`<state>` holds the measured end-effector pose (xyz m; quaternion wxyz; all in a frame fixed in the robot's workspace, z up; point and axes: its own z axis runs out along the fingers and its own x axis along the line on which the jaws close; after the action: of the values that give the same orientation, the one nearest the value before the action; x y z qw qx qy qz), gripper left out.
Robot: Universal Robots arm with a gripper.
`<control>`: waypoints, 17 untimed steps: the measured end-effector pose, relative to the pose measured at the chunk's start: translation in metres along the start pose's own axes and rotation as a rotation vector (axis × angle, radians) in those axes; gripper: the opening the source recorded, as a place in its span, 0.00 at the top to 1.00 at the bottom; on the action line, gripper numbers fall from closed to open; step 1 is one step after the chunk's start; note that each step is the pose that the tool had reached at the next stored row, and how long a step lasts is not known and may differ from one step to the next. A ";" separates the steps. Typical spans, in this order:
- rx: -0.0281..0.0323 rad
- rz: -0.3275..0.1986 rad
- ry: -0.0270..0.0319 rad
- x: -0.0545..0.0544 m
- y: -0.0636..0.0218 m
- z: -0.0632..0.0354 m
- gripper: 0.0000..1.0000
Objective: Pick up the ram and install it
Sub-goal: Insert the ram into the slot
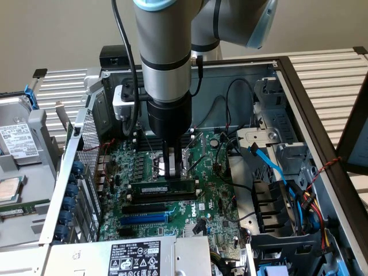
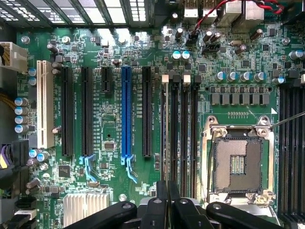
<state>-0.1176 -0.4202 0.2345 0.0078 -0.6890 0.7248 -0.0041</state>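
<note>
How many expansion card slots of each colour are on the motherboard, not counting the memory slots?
White slot: 1
Blue slot: 1
Black slots: 4
Total: 6

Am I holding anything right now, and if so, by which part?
Cannot be told. The gripper is right at the top edge of the ram, near its middle, but whether it grips or only touches it is unclear.

The motherboard (image 2: 109, 129) carries a blue slot (image 2: 126, 112) and a processor socket (image 2: 238, 164).
</note>
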 end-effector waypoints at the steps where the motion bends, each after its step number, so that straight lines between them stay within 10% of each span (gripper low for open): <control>1: 0.0005 0.000 0.0001 0.000 0.0000 0.0000 0.87; 17: 0.0025 0.000 0.0006 -0.002 0.0029 0.0011 0.87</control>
<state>-0.1204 -0.4185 0.2333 0.0085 -0.6890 0.7247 -0.0053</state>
